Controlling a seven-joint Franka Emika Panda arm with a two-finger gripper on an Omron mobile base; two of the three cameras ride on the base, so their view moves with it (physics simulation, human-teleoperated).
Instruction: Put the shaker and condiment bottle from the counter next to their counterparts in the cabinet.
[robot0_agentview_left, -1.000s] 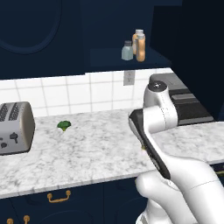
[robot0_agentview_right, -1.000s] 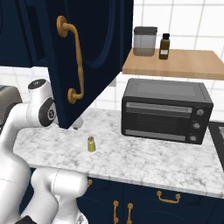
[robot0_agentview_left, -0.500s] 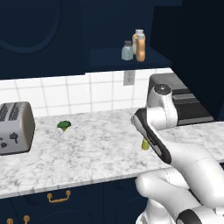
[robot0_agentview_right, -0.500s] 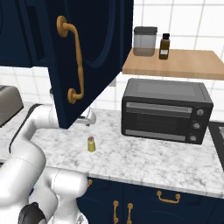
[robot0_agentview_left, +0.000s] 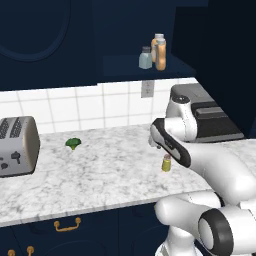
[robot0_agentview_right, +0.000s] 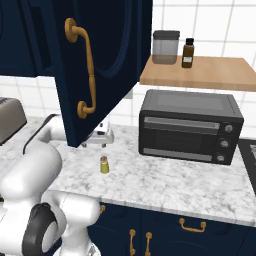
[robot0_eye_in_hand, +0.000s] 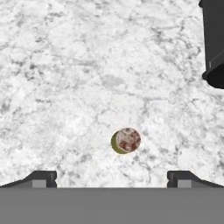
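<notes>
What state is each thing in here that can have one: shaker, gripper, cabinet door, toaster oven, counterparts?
shaker: upright on the counter, cap on, free of the gripper.
gripper: open, above the shaker, holding nothing.
cabinet: door swung open.
toaster oven: door closed.
pale shaker: upright on the cabinet shelf, capped.
orange bottle: upright beside it, capped.

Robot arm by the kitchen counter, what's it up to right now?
The arm is hanging its gripper over the shaker, which stands upright on the counter beside the toaster oven. The jaws are open and nothing is gripped yet. In the open cabinet above, a pale shaker and an orange bottle stand side by side on the shelf.
</notes>
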